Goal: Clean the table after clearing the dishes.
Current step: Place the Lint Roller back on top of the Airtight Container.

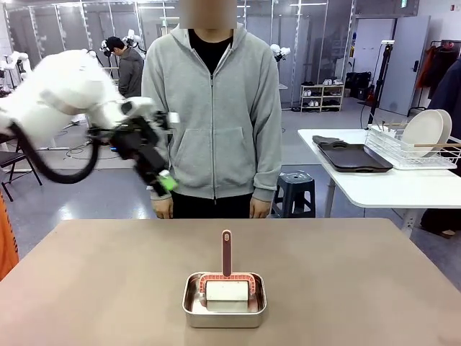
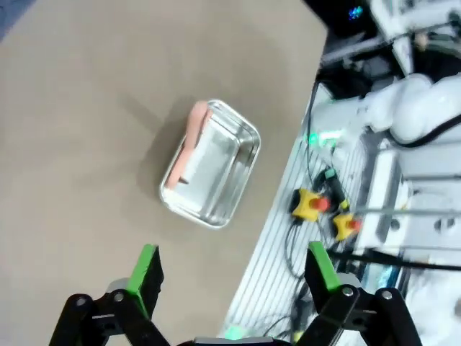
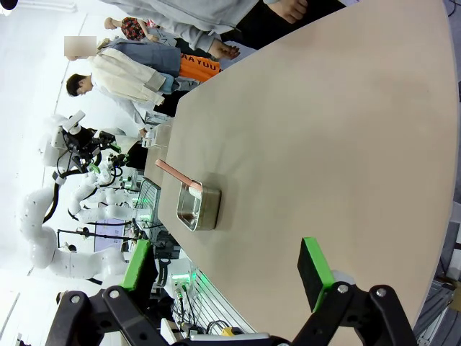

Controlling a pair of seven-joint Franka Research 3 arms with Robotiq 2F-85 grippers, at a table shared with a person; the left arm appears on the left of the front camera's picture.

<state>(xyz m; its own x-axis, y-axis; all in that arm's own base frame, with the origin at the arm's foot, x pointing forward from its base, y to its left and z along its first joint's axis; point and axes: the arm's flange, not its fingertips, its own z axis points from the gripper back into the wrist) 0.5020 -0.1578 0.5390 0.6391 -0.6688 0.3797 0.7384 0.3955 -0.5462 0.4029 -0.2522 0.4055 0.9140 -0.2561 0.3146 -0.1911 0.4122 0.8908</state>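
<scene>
Steel pan (image 1: 225,299) nearest, unlabelled, on the table (image 1: 94,288).

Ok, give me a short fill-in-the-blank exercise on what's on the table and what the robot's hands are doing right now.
1. The steel pan sits on the ____ table.
2. A pink-handled brush rests ____ the pan.
3. The left hand hangs above the table with its fingers ____.
4. The plates stand in a wire rack on the ____ side table.

Missing words: brown; inside; open; white
</scene>
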